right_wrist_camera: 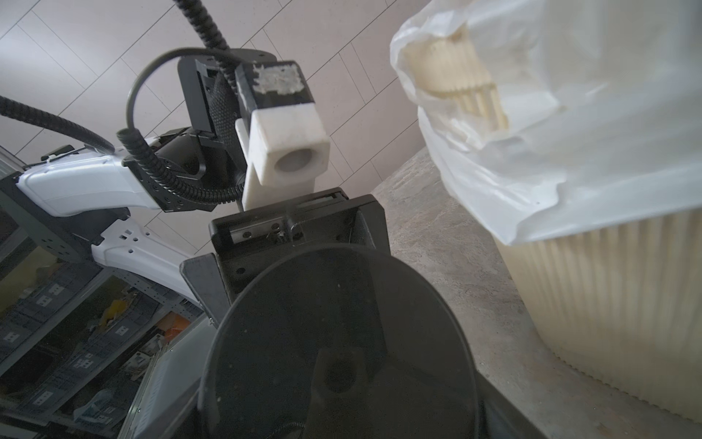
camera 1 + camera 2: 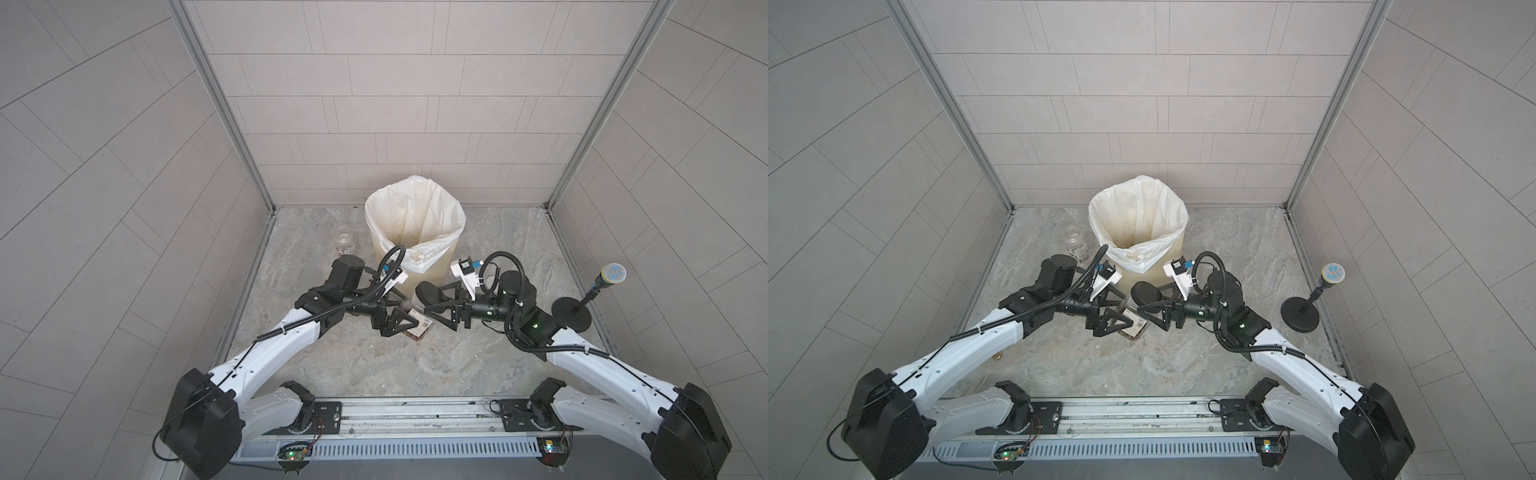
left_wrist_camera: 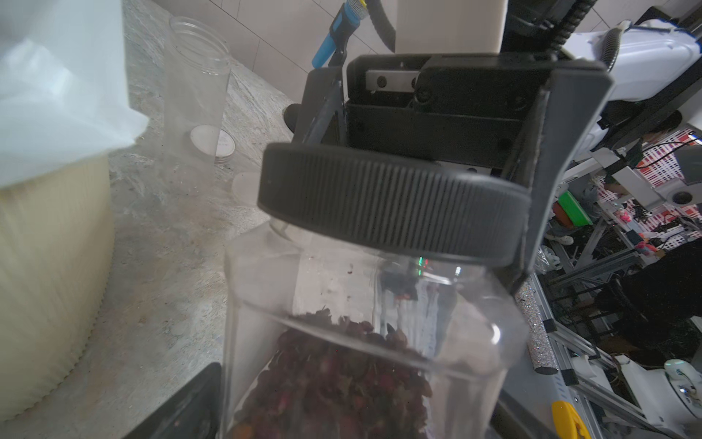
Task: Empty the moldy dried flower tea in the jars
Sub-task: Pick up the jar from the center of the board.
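Squat jar (image 3: 361,342): likely light, slick; take mid-body.
Left gripper (image 2: 409,312): wide astride jar, grip unclear.
Right gripper (image 2: 432,300): clamps black lid (image 3: 391,205).

Left end effector (image 2: 408,311) faces right end effector (image 2: 430,302), both wide.

your counter (image 2: 374,365), seen from above: the bin (image 2: 415,216) stands at the back, centre, an open jar (image 2: 344,241) just left of it and a tall jar (image 3: 197,87) near its right side. before the bin, a third jar (image 2: 420,326) with tea (image 3: 334,380) inside sits between your left tool (image 2: 409,311) and right tool (image 2: 432,300), the lid (image 2: 430,293) at its mouth. a microphone stand (image 2: 571,313) stands far right.
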Controlling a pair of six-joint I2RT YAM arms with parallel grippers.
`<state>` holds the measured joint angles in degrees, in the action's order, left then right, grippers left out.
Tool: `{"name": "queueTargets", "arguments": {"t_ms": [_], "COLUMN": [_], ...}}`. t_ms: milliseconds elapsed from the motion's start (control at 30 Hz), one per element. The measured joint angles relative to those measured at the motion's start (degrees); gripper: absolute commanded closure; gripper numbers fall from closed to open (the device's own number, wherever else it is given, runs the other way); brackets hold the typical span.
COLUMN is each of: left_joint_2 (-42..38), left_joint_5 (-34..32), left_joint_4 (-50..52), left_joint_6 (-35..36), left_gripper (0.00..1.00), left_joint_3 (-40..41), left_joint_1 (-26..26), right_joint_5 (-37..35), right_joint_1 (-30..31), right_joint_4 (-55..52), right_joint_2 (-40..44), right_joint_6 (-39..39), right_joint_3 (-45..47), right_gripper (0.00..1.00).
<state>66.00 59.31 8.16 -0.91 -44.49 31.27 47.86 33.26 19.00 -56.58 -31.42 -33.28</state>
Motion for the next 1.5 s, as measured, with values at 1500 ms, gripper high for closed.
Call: {"name": "queueTargets", "arguments": {"t_ms": [1500], "left_joint_2": [-6.43], "left_joint_5": [-14.32], "left_joint_4": [-12.57], "left_joint_6": [1.25], "left_gripper": [0.31], "left_joint_3": [4.52], "left_joint_1": [2.43], "right_joint_5": [-5.46], "right_joint_1": [0.11], "right_joint_4": [-6.03], "right_joint_2": [-1.66], "right_joint_6": [0.28], "right_joint_3": [-9.97], "right_gripper": [0.00]}}
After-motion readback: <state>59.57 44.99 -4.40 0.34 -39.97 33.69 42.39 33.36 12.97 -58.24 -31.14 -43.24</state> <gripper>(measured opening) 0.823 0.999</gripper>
